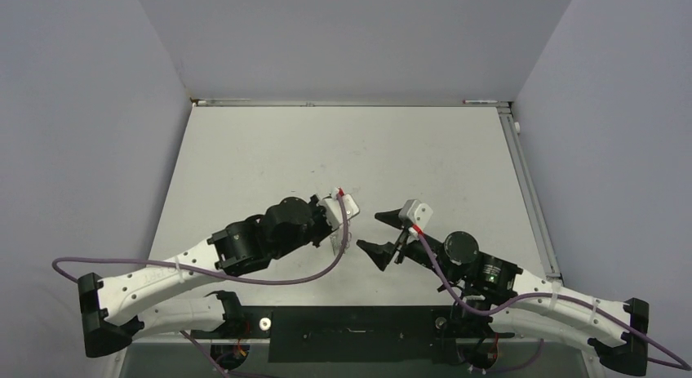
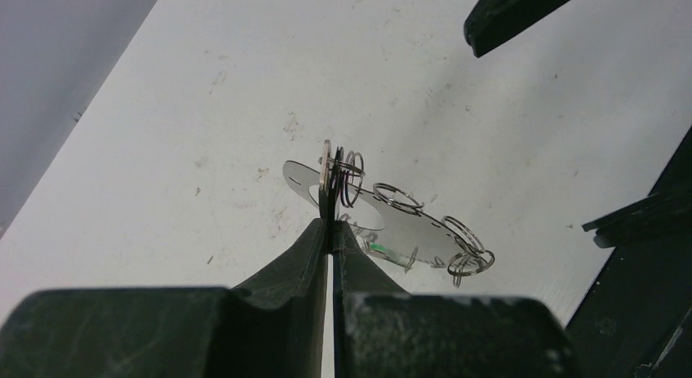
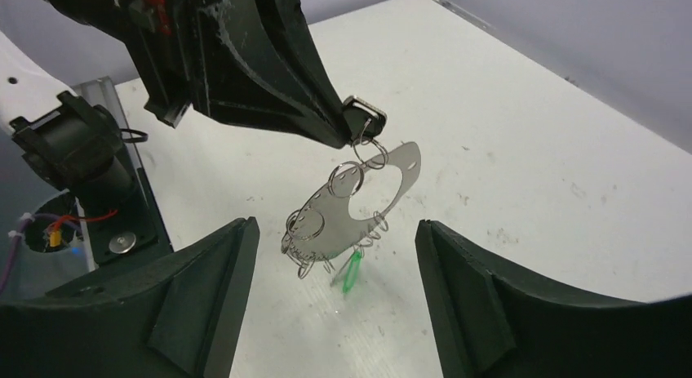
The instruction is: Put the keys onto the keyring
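My left gripper [image 2: 332, 223] is shut on a small key [image 3: 365, 114] with a black head, seen edge-on in the left wrist view [image 2: 330, 175]. The keyring [image 3: 343, 215] hangs from that key by small rings. It shows as a flat silver crescent plate with several small split rings along its edge and a bright green tag [image 3: 352, 272] at the bottom. It also shows in the left wrist view [image 2: 412, 227]. My right gripper [image 3: 334, 227] is open and empty, its jaws wide apart and pointing at the hanging keyring without touching it. In the top view the left gripper [image 1: 334, 233] and the right gripper [image 1: 377, 233] face each other.
The white table [image 1: 343, 149] has grey walls on three sides and a metal rail [image 1: 530, 190] along its right edge. The black base plate [image 1: 351, 333] and the arm mounts lie at the near edge. A purple cable [image 1: 310, 276] loops beside the left arm.
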Tool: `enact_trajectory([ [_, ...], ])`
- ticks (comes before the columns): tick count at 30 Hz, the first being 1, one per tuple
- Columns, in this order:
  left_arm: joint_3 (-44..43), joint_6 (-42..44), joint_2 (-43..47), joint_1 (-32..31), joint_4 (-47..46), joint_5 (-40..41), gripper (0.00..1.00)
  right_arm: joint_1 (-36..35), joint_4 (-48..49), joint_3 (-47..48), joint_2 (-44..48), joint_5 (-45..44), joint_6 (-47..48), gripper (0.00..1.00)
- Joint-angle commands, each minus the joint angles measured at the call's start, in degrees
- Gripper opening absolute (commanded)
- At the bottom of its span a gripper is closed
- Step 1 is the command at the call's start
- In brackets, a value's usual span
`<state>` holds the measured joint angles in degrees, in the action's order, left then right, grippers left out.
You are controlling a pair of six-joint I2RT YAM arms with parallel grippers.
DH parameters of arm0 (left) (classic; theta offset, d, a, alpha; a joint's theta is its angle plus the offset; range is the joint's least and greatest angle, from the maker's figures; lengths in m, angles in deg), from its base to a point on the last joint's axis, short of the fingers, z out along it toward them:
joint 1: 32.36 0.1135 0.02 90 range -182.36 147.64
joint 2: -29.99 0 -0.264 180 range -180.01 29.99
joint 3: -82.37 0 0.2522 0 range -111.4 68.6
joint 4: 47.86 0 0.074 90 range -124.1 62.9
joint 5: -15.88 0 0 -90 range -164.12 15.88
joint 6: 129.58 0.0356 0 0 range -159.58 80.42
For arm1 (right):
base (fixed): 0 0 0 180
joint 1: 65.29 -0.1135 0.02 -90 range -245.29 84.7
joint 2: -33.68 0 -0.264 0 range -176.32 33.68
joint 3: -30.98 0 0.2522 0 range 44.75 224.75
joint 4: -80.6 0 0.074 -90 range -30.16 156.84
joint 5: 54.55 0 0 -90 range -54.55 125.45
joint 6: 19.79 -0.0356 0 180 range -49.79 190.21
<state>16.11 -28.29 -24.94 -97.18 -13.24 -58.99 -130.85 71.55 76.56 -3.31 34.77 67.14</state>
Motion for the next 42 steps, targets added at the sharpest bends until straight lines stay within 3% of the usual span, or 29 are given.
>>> enact_trajectory([
  [1, -7.5, -1.6, -5.5, 0.5, 4.6, 3.3, 0.0, 0.1, 0.3, -2.1, 2.2, -9.0, -5.1, 0.72],
  [8, -13.6, -0.7, -17.8, 4.5, 11.1, -0.2, 0.0, 0.1, -3.8, -4.0, 4.6, -26.7, -10.5, 0.72],
  [14, -16.5, 1.9, -26.8, 7.6, 9.7, -3.6, 0.0, 0.1, -11.5, -4.2, 10.3, -42.3, -18.2, 0.7],
  [19, -22.8, 3.8, -34.9, 9.4, 12.7, -5.9, 0.0, 0.1, -18.3, -2.1, 13.8, -50.1, -23.0, 0.7],
  [31, -38.2, 8.2, -48.9, 9.6, 17.2, -8.2, 0.04, 0.1, -25.0, 1.4, 17.6, -53.6, -26.9, 0.69],
  [37, -39.1, 6.8, -48.2, 10.3, 17.9, -10.0, 0.04, 0.1, -26.4, 1.9, 18.7, -54.1, -26.5, 0.68],
  [42, -46.8, 6.7, -49.3, 13.3, 18.2, -10.9, 0.03, 0.1, -24.7, 1.9, 19.1, -54.4, -26.3, 0.67],
])
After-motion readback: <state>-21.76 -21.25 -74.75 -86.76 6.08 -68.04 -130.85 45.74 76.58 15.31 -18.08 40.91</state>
